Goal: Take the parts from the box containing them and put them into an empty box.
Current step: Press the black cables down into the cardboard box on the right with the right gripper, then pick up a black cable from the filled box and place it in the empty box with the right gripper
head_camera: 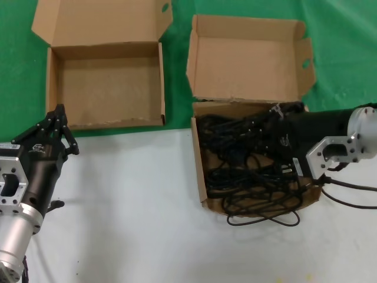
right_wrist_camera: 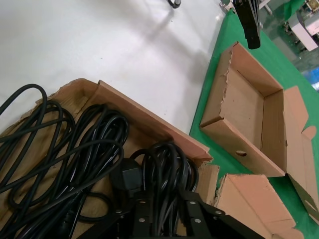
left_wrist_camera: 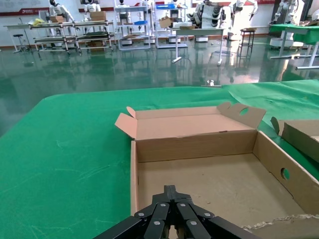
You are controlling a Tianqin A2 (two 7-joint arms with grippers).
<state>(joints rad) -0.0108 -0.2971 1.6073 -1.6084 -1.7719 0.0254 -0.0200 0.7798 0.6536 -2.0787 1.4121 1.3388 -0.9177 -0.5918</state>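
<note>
Cords (head_camera: 247,171), black and tangled, fill the deep box (head_camera: 203,177) at the right of the worktop (head_camera: 129,206), one loop spilling over its torn front edge onto the white surface, while the shallow box (head_camera: 56,82) sits close by at the left on green cloth (head_camera: 17,76) with its lid folded back. The right tool (head_camera: 268,132) reaches into the deep box among the cords, and its fingers are slightly apart. The left tool (head_camera: 59,115) hovers just before the shallow box's ragged front edge, fingers together on nothing.
</note>
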